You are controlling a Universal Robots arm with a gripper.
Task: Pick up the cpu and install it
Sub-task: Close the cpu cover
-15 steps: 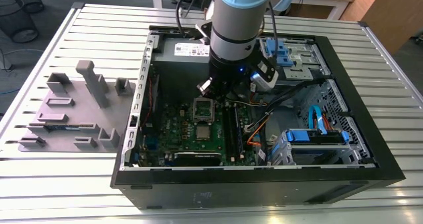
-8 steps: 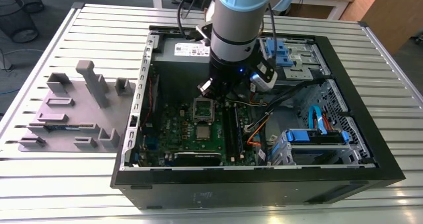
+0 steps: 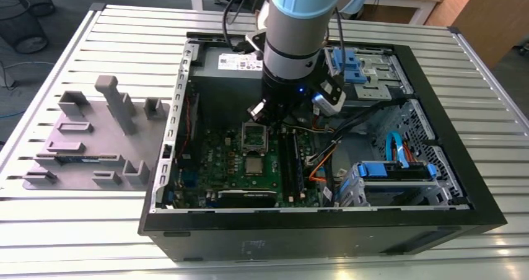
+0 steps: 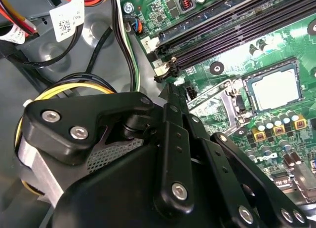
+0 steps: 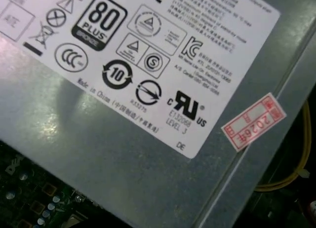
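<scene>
The cpu (image 3: 253,164) (image 4: 274,90), a small square chip with a dull silvery top, lies flat in the socket on the green motherboard (image 3: 219,168) inside the open computer case. The socket's metal frame lid (image 3: 254,136) (image 4: 217,102) is hinged up beside it. My gripper (image 3: 277,120) (image 4: 169,92) hangs inside the case, just past the raised lid and apart from the cpu. Its black linkages take up the foreground of the second wrist view. The cpu is not in its grasp.
The grey power-supply box (image 3: 227,63) (image 5: 123,154) sits at the case's far end. Black memory slots (image 3: 289,159) (image 4: 232,33) run beside the socket. Orange and black cables (image 3: 318,168) and blue drive bays (image 3: 397,168) crowd the exterior view's right. A grey fixture tray (image 3: 91,137) stands outside the case.
</scene>
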